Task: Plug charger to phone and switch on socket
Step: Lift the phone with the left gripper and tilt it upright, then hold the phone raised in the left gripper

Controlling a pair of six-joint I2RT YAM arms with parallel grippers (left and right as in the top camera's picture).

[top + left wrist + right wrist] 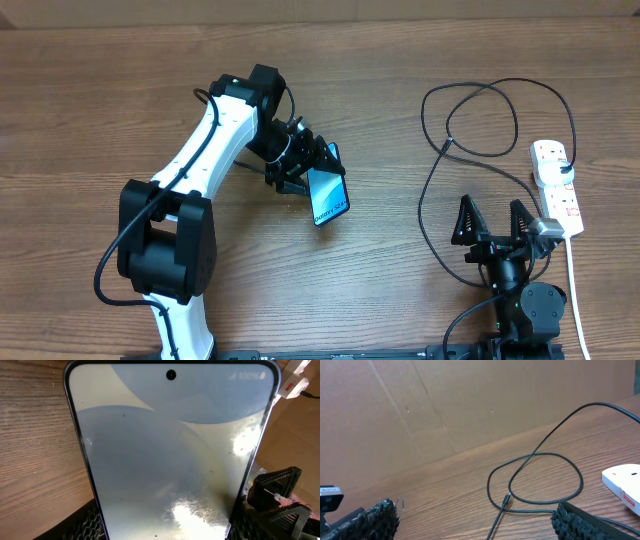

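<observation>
The phone (329,196), its blue-cyan screen lit, is held tilted above the table by my left gripper (312,170), which is shut on it. In the left wrist view the phone (170,455) fills the frame, with a finger (89,525) against each long edge. The charger (478,118), a thin black cable, lies in loops at the right; its small plug (506,501) rests on the wood ahead of my right gripper (475,522). My right gripper (492,218) stands open and empty near the front edge. The white socket (556,185) lies just to its right.
The socket's white cord (575,290) runs toward the front edge beside the right arm. A brown cardboard wall (445,405) stands behind the table. The socket (295,380) shows past the phone's top right corner. Bare wood (120,90) spreads at the left.
</observation>
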